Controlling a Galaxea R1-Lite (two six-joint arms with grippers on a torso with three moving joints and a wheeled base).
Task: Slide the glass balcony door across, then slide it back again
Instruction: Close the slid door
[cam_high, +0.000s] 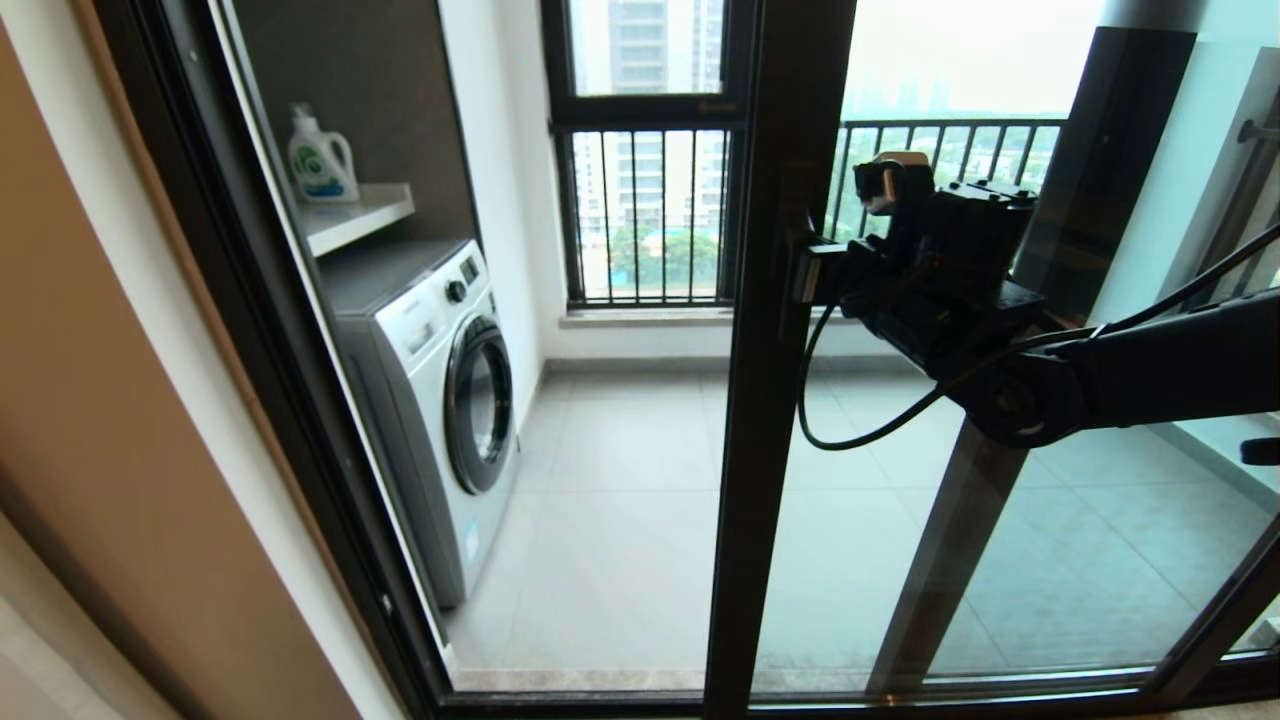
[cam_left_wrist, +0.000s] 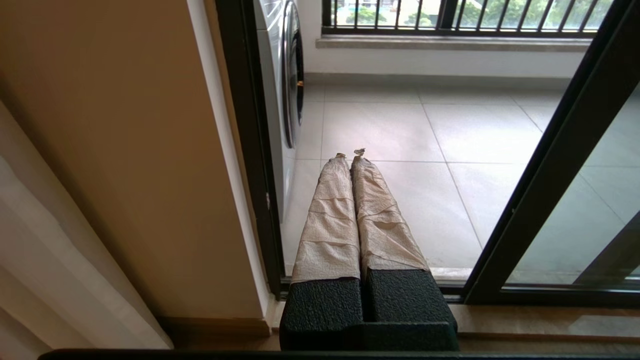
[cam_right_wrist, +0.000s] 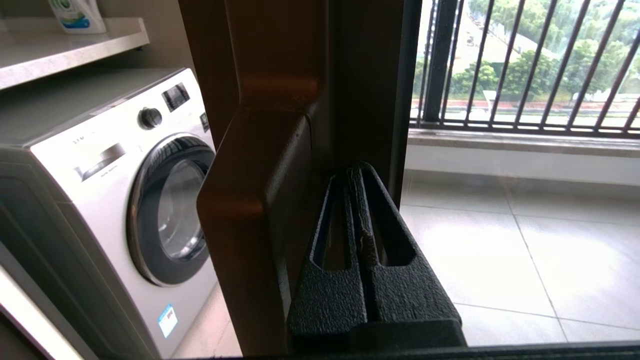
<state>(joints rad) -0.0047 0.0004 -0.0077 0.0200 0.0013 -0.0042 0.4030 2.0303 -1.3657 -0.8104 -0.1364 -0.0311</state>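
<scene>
The glass balcony door (cam_high: 772, 420) stands partly slid open, its dark upright near the middle of the head view with the opening to its left. My right gripper (cam_high: 822, 275) is shut, its black fingers (cam_right_wrist: 367, 200) pressed together and tucked between the protruding bar handle (cam_right_wrist: 250, 210) and the door's upright (cam_right_wrist: 365, 75), holding nothing. The door's frame also shows in the left wrist view (cam_left_wrist: 550, 165). My left gripper (cam_left_wrist: 350, 154) is shut and empty, its paper-wrapped fingers pointing through the opening, well above the floor.
A white washing machine (cam_high: 440, 400) stands just inside the balcony on the left, with a detergent bottle (cam_high: 320, 160) on the shelf (cam_high: 365, 212) above. A railed window (cam_high: 650, 220) lies beyond. A second dark-framed panel (cam_high: 990, 470) overlaps on the right. The floor track (cam_left_wrist: 500, 296) runs below.
</scene>
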